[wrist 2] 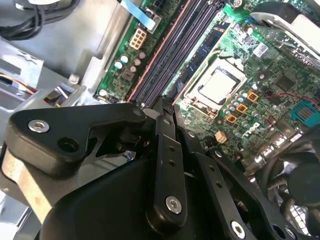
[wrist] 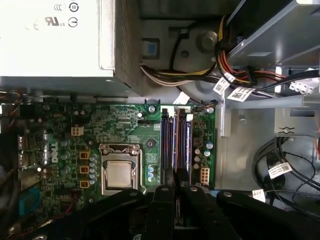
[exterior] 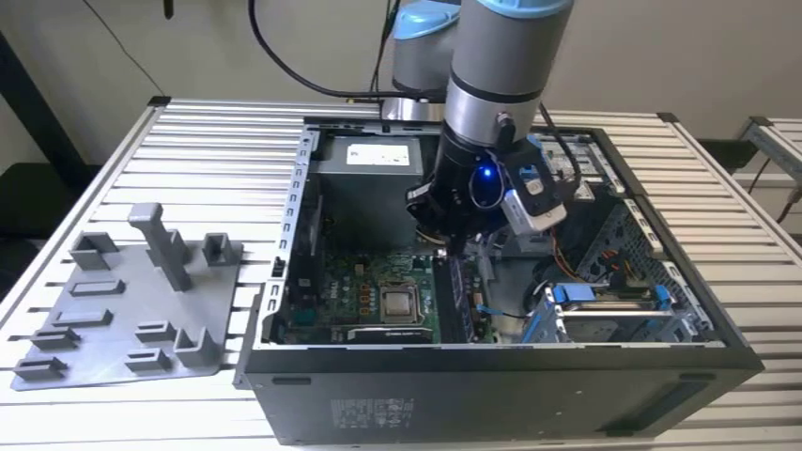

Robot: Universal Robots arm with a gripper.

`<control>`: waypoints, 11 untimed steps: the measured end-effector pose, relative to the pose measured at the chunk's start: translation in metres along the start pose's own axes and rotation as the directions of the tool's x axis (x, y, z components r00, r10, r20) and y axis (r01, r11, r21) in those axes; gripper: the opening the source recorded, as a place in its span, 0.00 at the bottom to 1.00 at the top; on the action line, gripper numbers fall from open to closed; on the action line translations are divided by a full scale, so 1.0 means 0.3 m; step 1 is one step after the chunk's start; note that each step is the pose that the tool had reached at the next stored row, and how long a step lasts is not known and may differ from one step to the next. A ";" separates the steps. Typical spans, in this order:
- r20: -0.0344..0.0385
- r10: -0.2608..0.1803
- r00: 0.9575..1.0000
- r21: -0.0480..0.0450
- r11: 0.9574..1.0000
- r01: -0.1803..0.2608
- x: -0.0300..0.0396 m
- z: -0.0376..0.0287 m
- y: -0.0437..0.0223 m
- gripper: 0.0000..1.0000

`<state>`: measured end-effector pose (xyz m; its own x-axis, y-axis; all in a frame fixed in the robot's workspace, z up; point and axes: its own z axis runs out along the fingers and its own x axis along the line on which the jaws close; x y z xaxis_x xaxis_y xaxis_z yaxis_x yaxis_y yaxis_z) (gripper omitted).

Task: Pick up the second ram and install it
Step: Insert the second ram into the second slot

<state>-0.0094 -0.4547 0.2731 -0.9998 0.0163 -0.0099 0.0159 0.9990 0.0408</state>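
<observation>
The hand [wrist 2: 167, 107] looks matt black, the motherboard [wrist: 120, 122] glossy green, the case [exterior: 501, 390] dull metal, the table [exterior: 213, 141] ribbed metal.

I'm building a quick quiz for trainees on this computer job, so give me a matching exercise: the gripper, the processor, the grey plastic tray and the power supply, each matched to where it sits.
Things:
1. gripper
2. processor
3. grey tray
4. power supply

Places:
A. on the slatted table, outside the case
B. in its socket on the green board
C. down in the case, at the memory slots
D. inside the case, beside the coloured wires

Pairs: 1-C, 2-B, 3-A, 4-D
</observation>
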 end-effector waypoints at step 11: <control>0.000 0.010 1.000 0.000 1.000 -0.010 0.010 0.020 -0.001 0.14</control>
<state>-0.0123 -0.4547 0.2670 -0.9996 0.0258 -0.0098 0.0254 0.9988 0.0407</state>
